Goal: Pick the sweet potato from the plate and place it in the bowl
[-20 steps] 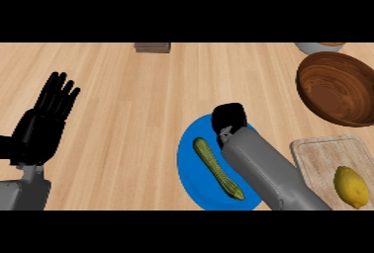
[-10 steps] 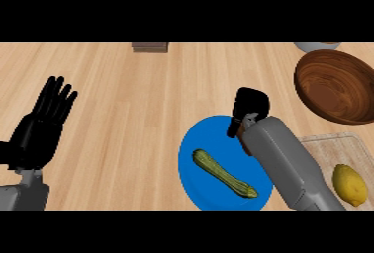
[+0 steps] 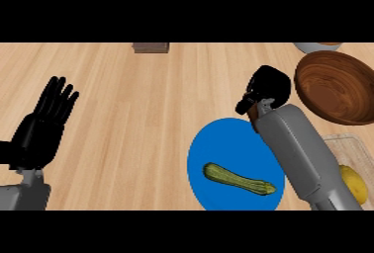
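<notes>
while the right hand (image 3: 267,88) curls shut, one zucchini (image 3: 238,179) – one plate (image 3: 219,143) – one bowl (image 3: 337,88).

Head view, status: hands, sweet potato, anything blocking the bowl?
Right hand shut, carrying something reddish-brown toward the wooden bowl. Left hand open, resting at left. Zucchini alone on the blue plate. Path unobstructed.

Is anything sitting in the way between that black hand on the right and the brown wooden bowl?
Nothing visible. The right hand, curled round what looks like the sweet potato, sits just left of the brown wooden bowl; only bare wooden counter lies between them.
</notes>
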Robot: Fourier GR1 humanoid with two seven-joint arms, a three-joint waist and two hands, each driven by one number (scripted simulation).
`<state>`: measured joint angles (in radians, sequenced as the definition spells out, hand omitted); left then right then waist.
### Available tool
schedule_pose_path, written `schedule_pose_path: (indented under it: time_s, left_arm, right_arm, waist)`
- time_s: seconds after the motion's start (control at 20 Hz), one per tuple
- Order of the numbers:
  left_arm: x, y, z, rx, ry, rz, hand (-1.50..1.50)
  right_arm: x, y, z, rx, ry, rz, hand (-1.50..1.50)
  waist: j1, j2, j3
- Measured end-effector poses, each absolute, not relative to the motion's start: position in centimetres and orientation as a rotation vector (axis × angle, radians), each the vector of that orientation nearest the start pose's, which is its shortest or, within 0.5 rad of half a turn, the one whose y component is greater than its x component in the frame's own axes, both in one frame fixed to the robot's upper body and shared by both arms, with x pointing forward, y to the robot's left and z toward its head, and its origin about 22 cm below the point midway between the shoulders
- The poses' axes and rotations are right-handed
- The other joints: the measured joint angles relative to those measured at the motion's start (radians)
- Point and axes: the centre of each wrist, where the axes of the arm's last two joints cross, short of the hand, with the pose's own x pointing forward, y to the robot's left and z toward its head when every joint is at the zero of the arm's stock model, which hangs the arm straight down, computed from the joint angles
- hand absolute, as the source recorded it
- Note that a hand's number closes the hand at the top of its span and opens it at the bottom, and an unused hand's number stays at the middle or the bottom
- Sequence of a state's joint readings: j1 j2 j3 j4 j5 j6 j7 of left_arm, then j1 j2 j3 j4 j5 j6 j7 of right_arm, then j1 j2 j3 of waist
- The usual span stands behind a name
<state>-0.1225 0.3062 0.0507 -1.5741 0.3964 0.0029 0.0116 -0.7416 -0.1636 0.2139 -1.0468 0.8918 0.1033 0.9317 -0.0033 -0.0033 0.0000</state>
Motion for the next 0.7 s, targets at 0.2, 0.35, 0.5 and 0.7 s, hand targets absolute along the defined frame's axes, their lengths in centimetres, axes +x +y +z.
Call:
schedule_pose_path:
  time_s: [0.2, 0.35, 0.5, 0.7]
  left_arm:
    - [27.1, 30.2, 5.8, -0.077, -1.686, 0.073, 0.00]
    - [26.8, 29.8, 5.5, -0.077, -1.686, 0.074, 0.00]
    - [27.0, 30.2, 5.8, -0.073, -1.686, 0.080, 0.00]
    - [27.2, 30.5, 5.9, -0.076, -1.688, 0.073, 0.00]
  right_arm:
    - [39.0, -14.9, 13.2, -1.234, -0.859, 0.676, 1.50]
    - [39.1, -15.8, 15.9, -1.333, -0.889, 0.601, 1.50]
    - [38.6, -16.9, 18.0, -1.415, -0.906, 0.542, 1.50]
    - [38.5, -19.3, 20.2, -1.476, -0.897, 0.449, 1.50]
  waist:
    - [-0.005, -0.004, -0.001]
    - [-0.005, -0.004, -0.001]
    - [-0.009, -0.004, -0.001]
    - [-0.006, -0.002, -0.001]
